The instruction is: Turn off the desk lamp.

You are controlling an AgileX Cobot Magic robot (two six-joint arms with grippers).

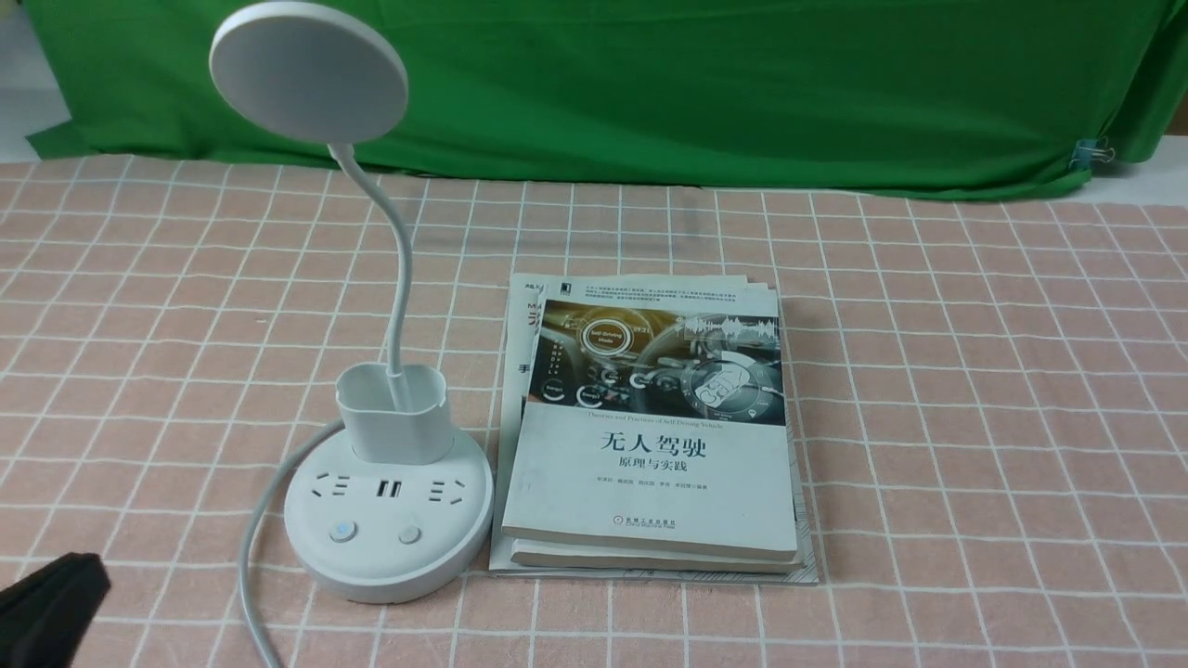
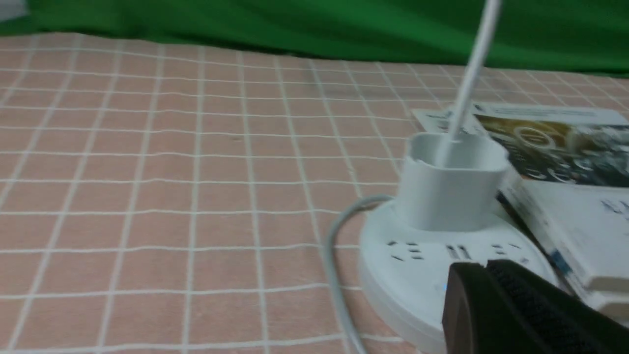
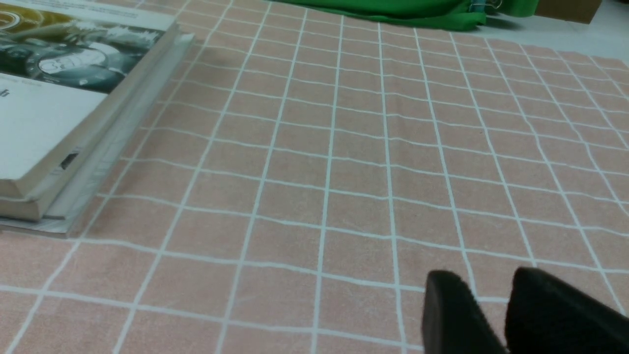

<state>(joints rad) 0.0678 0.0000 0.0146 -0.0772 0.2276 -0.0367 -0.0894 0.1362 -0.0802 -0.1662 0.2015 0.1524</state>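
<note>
The white desk lamp stands left of centre: round disc head (image 1: 308, 70), thin bent neck (image 1: 401, 269), cup holder (image 1: 393, 413), and round base (image 1: 388, 520) with sockets and two buttons. The left button (image 1: 342, 532) shows a faint blue light; the right button (image 1: 409, 535) shows none. The cord (image 1: 252, 547) runs off the base's left towards the front edge. My left gripper (image 1: 51, 594) is at the front-left corner, apart from the base. In the left wrist view it (image 2: 484, 266) is shut and empty, pointing at the base (image 2: 408, 265). My right gripper (image 3: 491, 280) is slightly open, empty, low over bare cloth.
A stack of books (image 1: 650, 436) lies right beside the lamp base, and it also shows in the right wrist view (image 3: 59, 113). The table has a pink checked cloth (image 1: 974, 417). A green backdrop (image 1: 705, 83) hangs along the far edge.
</note>
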